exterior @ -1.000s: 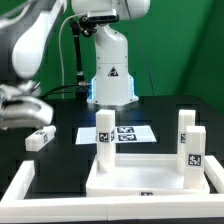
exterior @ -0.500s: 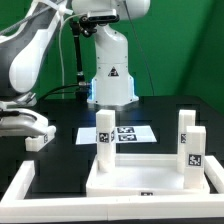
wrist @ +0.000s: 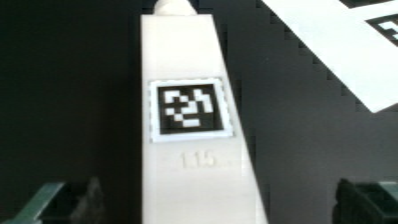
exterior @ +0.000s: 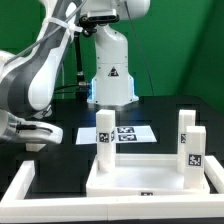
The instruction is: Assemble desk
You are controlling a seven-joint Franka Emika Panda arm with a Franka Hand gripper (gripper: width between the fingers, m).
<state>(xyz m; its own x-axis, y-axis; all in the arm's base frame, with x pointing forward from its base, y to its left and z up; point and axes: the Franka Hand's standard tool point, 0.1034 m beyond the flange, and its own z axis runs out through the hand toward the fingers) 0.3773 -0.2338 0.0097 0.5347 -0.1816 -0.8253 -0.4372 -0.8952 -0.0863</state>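
The pincer (wrist: pixel 199 200) hangs low at the exterior view's left, its fingers (wrist: pixel 50 200) spread wide apart on either side of a loose short square white plastic leg (wrist: pixel 189 110) that bears a black-and-white tag and lies flat on the black worktop (exterior: pixel 70 140), not gripped. The large white rimmed tabletop panel (exterior: pixel 150 180) lies in front with three legs standing upright on it, near the marker board (exterior: pixel 133 132)

1. We see a robotics lab: a green backdrop (exterior: pixel 185 50) at twelve o'clock behind the arm's white base (exterior: pixel 110 75).
2. We note the black table (exterior: pixel 65 150) and the marker board (exterior: pixel 128 133) at centre.
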